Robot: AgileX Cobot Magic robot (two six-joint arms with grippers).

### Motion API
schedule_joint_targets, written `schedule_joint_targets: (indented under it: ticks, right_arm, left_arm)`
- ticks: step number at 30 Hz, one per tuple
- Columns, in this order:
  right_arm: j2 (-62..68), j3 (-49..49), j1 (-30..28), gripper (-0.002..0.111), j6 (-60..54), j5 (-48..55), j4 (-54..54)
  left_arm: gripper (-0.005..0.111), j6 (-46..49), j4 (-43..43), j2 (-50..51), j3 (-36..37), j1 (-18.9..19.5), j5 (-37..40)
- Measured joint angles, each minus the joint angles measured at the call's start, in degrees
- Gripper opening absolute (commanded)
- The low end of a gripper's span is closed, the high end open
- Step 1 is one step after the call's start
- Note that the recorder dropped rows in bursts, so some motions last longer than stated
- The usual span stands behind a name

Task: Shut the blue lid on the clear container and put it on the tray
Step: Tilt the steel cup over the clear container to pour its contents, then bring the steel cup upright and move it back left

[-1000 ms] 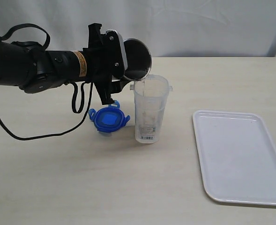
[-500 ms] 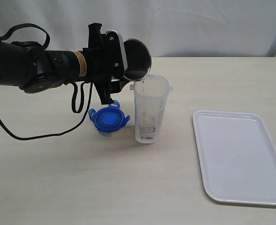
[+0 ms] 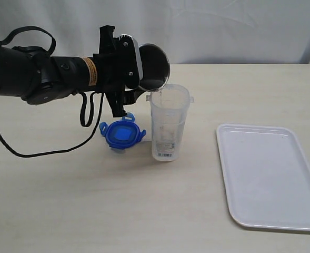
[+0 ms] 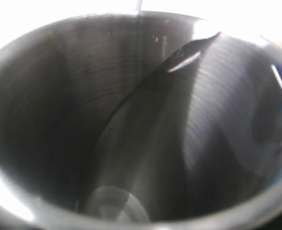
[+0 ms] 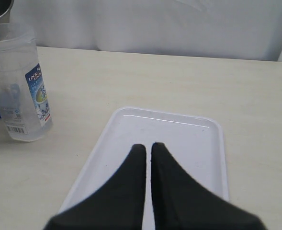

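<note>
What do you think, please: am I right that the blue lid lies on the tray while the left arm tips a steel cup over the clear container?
Not quite: the exterior view shows the blue lid on the table beside the clear container, not on the tray.

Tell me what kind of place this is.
Probably a robot test bench, not a kitchen: bare beige tabletop, plain white curtain backdrop, and a black robot arm holding a round steel cup.

Exterior camera overlooks the table (image 3: 91, 211); low right wrist camera shares its tray (image 3: 270, 174); left peers into a cup (image 4: 131, 120).
</note>
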Motion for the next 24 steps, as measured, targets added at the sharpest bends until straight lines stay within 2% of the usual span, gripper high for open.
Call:
schedule_joint_targets:
  ticks: [6, 11, 24]
  right_arm:
    - [0.0, 0.0, 0.0, 0.004, 0.0, 0.0, 0.0]
    - [0.0, 0.0, 0.0, 0.004, 0.0, 0.0, 0.0]
    - [0.0, 0.0, 0.0, 0.004, 0.0, 0.0, 0.0]
  left_arm:
    - [0.0, 0.0, -0.5, 0.0, 0.0, 0.0, 0.0]
    - [0.0, -0.3, -5.4, 0.0, 0.0, 0.0, 0.2]
    - [0.0, -16.4, -10.1, 0.3, 0.0, 0.5, -1.7]
